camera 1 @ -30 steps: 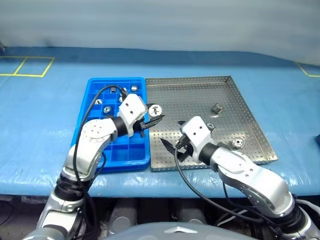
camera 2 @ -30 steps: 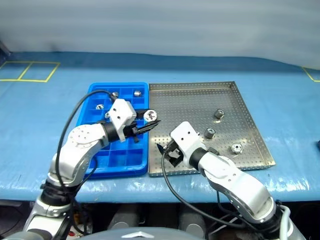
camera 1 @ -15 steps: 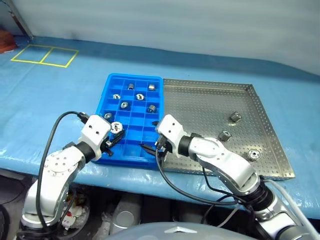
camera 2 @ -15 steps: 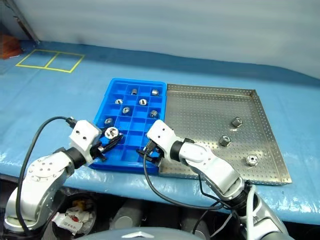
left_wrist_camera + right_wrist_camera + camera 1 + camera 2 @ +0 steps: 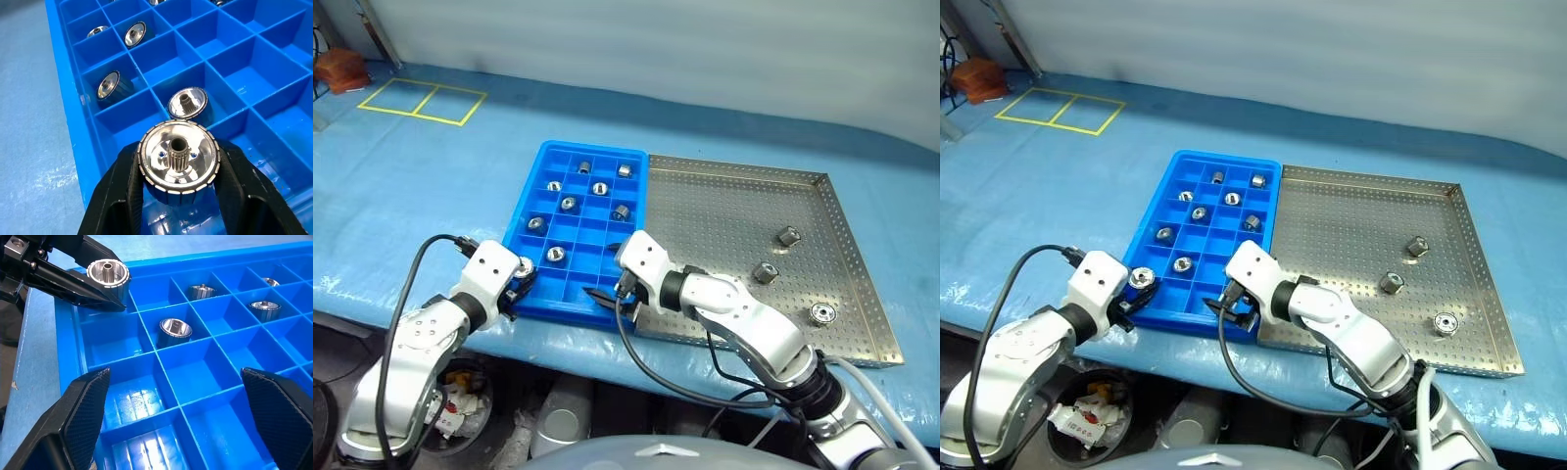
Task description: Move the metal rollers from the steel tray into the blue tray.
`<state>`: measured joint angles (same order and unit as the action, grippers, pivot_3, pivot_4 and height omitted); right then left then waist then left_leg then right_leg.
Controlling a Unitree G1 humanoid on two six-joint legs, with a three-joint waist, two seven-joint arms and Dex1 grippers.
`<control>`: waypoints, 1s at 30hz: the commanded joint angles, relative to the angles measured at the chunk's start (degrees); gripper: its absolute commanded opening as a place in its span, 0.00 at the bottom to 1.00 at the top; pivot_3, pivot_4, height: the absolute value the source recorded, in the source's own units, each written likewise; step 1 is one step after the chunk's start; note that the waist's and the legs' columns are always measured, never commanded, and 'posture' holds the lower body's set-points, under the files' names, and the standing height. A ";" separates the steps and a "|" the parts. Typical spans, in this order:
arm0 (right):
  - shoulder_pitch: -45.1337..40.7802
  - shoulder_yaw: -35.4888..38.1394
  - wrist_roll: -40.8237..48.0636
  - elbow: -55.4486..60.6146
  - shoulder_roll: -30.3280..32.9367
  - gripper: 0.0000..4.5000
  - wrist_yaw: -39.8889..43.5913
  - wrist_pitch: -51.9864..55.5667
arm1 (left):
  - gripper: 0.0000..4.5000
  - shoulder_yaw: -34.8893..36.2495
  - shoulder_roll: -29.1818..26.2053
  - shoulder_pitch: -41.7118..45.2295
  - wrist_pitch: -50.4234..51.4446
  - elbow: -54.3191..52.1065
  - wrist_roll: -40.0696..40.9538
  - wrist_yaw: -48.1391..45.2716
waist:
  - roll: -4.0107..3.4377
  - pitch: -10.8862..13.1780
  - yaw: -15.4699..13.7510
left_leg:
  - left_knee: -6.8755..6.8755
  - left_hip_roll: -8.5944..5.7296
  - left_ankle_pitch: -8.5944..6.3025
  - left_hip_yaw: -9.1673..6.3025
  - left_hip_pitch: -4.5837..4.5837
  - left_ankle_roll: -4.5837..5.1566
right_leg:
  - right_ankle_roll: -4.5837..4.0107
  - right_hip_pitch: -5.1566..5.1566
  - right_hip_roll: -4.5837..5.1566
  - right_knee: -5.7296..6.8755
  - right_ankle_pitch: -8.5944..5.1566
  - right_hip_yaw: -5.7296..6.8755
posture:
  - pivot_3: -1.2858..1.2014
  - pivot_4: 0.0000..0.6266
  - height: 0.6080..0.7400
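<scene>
1. Metal roller (image 5: 178, 163): clamped between the left gripper (image 5: 516, 287) fingers over the blue tray (image 5: 536, 195), at its 7 o'clock corner.
2. Likely hard, dense, slick; grip across its ribbed rim.
3. Right gripper (image 5: 612, 298): spread wide, empty.
4. Steel tray (image 5: 724, 211): three rollers at 3 o'clock.

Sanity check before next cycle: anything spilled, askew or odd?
Nothing stands out. Rollers in the blue tray each sit in their own compartment, three lie loose in the steel tray, and the left gripper holds one roller squarely.

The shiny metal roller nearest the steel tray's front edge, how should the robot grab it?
Probably from above, pinching its round side wall. The small silvery metal roller sits flat on the perforated steel tray, hole facing up, nothing close beside it.
</scene>
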<state>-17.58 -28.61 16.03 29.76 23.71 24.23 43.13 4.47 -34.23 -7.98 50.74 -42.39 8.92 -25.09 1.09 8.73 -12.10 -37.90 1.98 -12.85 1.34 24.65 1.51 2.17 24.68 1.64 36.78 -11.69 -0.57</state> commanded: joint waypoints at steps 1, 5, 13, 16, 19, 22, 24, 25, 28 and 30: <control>0.25 1.60 -0.39 3.02 -0.60 1.00 0.28 -0.03 | 0.38 1.68 -1.55 0.33 1.15 -0.62 -0.31 0.18 | -0.01 0.01 0.04 | 0.01 0.01 0.00 0.00 0.00 -0.01 | -0.01 0.00 0.00 0.00 0.00 0.01 | 0.68 0.24 1.00; 0.50 1.83 -0.72 3.10 -0.81 1.00 0.20 0.01 | 0.45 1.85 -2.31 0.37 2.03 -0.77 0.38 -0.14 | -0.03 0.02 0.11 | 0.01 0.03 -0.01 0.00 0.00 -0.02 | -0.02 0.01 -0.01 0.00 -0.01 0.03 | 0.68 0.24 1.00; 2.45 3.17 -1.14 4.96 -0.74 1.00 -0.35 0.99 | 0.99 2.29 -3.01 2.39 2.50 -1.44 2.42 -1.70 | -0.04 0.02 0.20 | 0.05 0.04 -0.04 0.00 0.01 -0.08 | -0.05 0.03 -0.01 -0.04 -0.03 0.04 | 0.67 0.24 1.00; 4.10 4.57 -1.32 6.56 -0.44 1.00 -1.08 1.99 | 0.99 2.09 -0.74 5.40 1.38 -1.17 4.04 -1.57 | -0.04 0.03 0.24 | 0.05 0.05 -0.05 -0.01 0.01 -0.09 | -0.05 0.02 -0.01 -0.07 -0.04 0.07 | 0.66 0.24 1.00; 6.51 7.15 -1.30 8.93 -0.33 1.00 -2.72 3.66 | 0.99 1.01 3.22 10.01 -0.51 0.51 6.25 -0.92 | -0.05 0.03 0.26 | 0.03 0.05 -0.05 -0.02 0.01 -0.10 | -0.05 0.00 0.00 -0.07 -0.04 0.09 | 0.65 0.24 1.00; 9.61 10.54 -1.84 11.86 -0.72 1.00 -5.60 5.84 | 0.99 -0.72 10.60 15.08 -3.68 4.04 7.21 1.97 | -0.04 0.02 0.55 | -0.02 0.03 -0.04 -0.01 0.02 -0.10 | -0.05 -0.04 0.01 -0.08 -0.03 0.09 | 0.62 0.24 1.00; 11.98 12.90 -2.54 14.03 -1.18 1.00 -8.15 7.77 | 0.99 -2.17 15.75 18.03 -5.71 7.34 7.03 4.35 | -0.01 -0.01 0.88 | -0.04 -0.03 -0.04 0.00 0.03 -0.09 | -0.03 -0.08 0.02 -0.08 -0.02 0.08 | 0.59 0.24 1.00; 12.91 13.70 -2.76 14.86 -1.24 1.00 -8.97 8.52 | 0.99 -2.87 17.49 18.79 -6.90 8.67 6.66 5.10 | 0.02 -0.03 1.46 | -0.05 -0.03 -0.04 0.03 0.03 -0.09 | -0.03 -0.08 0.00 -0.07 -0.02 0.07 | 0.58 0.24 1.00; 15.95 16.04 -4.62 17.11 -2.32 1.00 -13.30 11.55 | 0.99 -6.85 21.52 20.68 -12.67 13.81 5.36 5.48 | 0.02 -0.04 3.81 | -0.04 -0.12 -0.03 0.10 0.05 -0.08 | -0.04 -0.10 -0.03 -0.07 -0.02 0.03 | 0.55 0.24 1.00; 17.43 17.59 -5.91 17.99 -3.71 1.00 -16.30 13.55 | 0.99 -9.50 23.20 21.44 -14.67 16.26 5.38 4.74 | 0.02 -0.04 5.19 | -0.04 -0.31 -0.03 0.08 0.05 -0.07 | -0.05 -0.10 -0.03 -0.05 -0.02 0.00 | 0.54 0.24 1.00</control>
<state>-0.64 -13.21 11.57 44.71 20.98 10.73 55.33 -2.74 -12.00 12.42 39.18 -26.78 14.39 -19.98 1.11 8.69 -6.90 -37.94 1.67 -12.88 1.38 24.69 1.44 2.12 24.57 1.61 36.73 -11.71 -0.58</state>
